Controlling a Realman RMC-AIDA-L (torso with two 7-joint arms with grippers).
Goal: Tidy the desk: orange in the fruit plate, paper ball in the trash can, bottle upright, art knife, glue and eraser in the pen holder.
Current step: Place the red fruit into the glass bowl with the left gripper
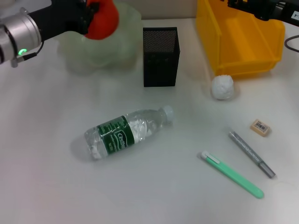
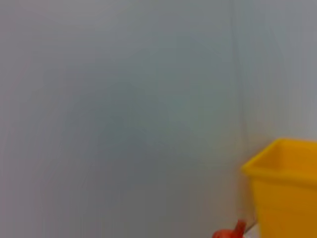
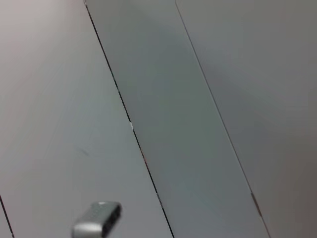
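Behind the pen holder [image 1: 160,56], toward the desk's far edge, stand one fruit plate [image 1: 100,51] on the left and one trash can [image 1: 238,39] on the right; what each holds is hidden. Above the plate, the left gripper [image 1: 88,18] is closed on the stem of one orange [image 1: 103,18]. The right gripper [image 1: 254,7] hangs over the can, fingers unclear. Wide bare desk in front of the holder carries one lying bottle [image 1: 126,132], one paper ball [image 1: 222,87], one eraser [image 1: 260,127], one green knife [image 1: 232,174] and one grey glue pen [image 1: 251,153].
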